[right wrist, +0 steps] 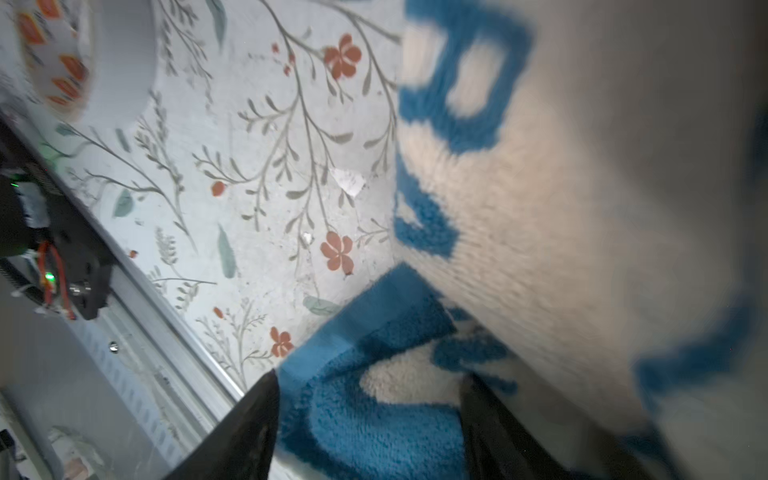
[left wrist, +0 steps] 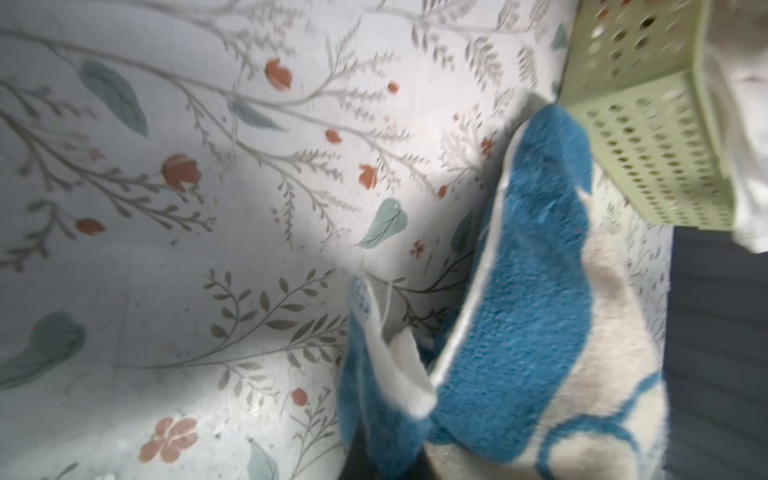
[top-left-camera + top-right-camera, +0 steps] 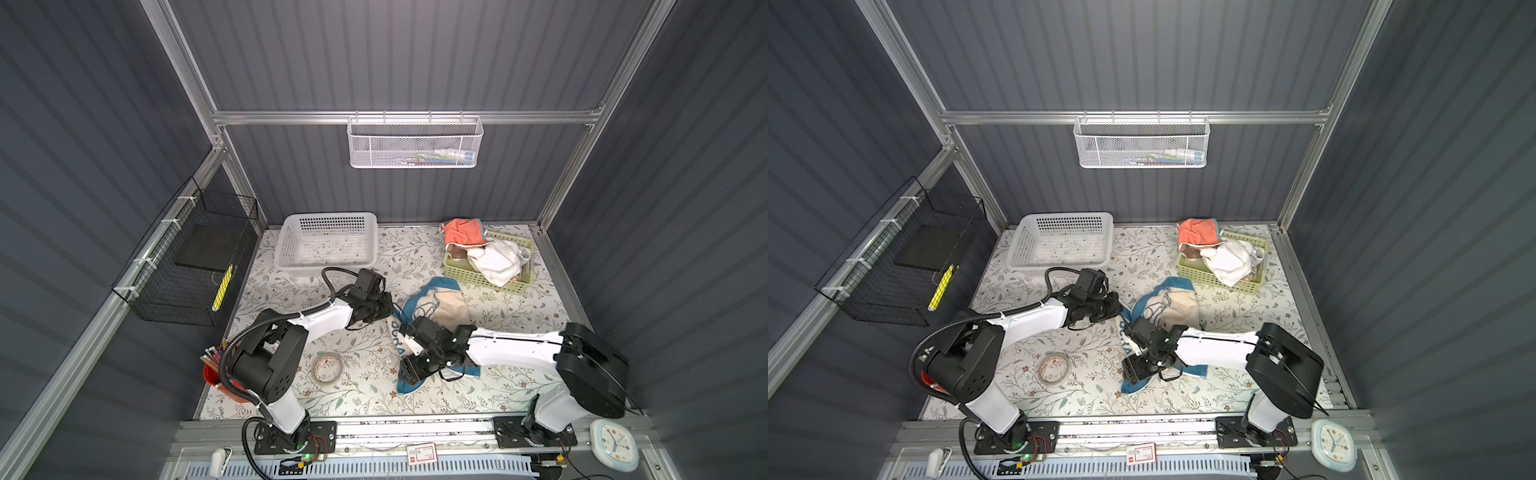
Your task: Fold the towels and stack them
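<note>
A blue towel with cream panels and blue lettering (image 3: 436, 305) (image 3: 1173, 305) lies crumpled mid-table. My left gripper (image 3: 390, 306) (image 3: 1118, 308) is at its left edge, shut on a blue-and-white corner fold (image 2: 386, 399) that rises from the jaws. My right gripper (image 3: 409, 373) (image 3: 1133, 372) hangs over the towel's near end. It is open, with its dark fingers (image 1: 249, 428) wide apart and blue pile (image 1: 374, 432) between them. A coral-orange towel (image 3: 463, 235) drapes over the far rim of the green basket (image 3: 461, 276). A white towel (image 3: 496, 259) is bunched inside that basket.
A white plastic basket (image 3: 286, 249) stands at the back left. A tape roll (image 3: 328, 368) lies near the left arm, and a red cup of pencils (image 3: 214, 368) is at the table's left edge. A black wire basket (image 3: 187, 266) hangs on the left wall.
</note>
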`<state>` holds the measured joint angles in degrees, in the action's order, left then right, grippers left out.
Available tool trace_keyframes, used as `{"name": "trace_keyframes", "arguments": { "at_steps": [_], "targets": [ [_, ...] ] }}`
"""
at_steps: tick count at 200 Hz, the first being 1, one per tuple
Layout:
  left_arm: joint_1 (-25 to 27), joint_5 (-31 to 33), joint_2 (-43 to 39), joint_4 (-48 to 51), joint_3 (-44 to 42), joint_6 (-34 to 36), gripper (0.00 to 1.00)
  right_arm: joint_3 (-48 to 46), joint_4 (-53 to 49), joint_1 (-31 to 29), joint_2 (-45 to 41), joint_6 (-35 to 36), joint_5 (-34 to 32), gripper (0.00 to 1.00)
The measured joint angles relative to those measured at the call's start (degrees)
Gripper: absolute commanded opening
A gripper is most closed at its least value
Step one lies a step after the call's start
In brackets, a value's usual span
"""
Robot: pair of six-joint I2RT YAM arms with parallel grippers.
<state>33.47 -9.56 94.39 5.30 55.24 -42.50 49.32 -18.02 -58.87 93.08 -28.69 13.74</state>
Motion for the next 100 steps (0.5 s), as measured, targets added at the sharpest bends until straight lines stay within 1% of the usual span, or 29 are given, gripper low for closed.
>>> {"name": "trace_keyframes", "arguments": {
  "at_steps": [12,23,45,69,76,80,84,94,100],
  "targets": [
    [0.00,1.03,-2.01,0.52,1.44,0.22,0.00,1.44,-0.66,0.00,0.33,1.40,-0.46,0.66],
    [0.00,2.40,-3.89,1.64,2.75,0.68,0.00,1.62,-0.74,0.00,-1.55,2.34,-1.18,0.66],
    [-0.11,7.63,-8.26,6.80,4.61,2.05,0.00,0.24,-0.87,0.79,-10.47,3.28,-2.27,0.66],
    [-1.27,13.55,-14.82,14.53,3.34,3.04,0.00,-0.13,-0.92,3.26,-19.02,3.39,-3.17,0.67],
    [-1.64,15.43,-17.31,16.90,2.40,3.10,0.14,-0.13,-1.31,4.42,-20.44,3.23,-3.78,0.68],
    [-1.73,16.52,-18.73,18.05,1.81,3.10,0.25,-0.13,-1.79,5.29,-21.07,3.02,-4.13,0.68],
    [-1.86,17.68,-20.28,19.47,1.20,3.21,0.33,-0.13,-2.45,6.34,-21.62,2.73,-4.72,0.69],
    [-2.16,20.33,-23.37,22.12,-0.02,3.30,0.47,-0.35,-4.00,9.27,-22.36,1.73,-5.44,0.70],
    [-2.32,21.70,-24.90,23.69,-0.48,3.41,0.51,-0.83,-4.68,11.21,-22.77,1.07,-6.03,0.70]
  ]
}}
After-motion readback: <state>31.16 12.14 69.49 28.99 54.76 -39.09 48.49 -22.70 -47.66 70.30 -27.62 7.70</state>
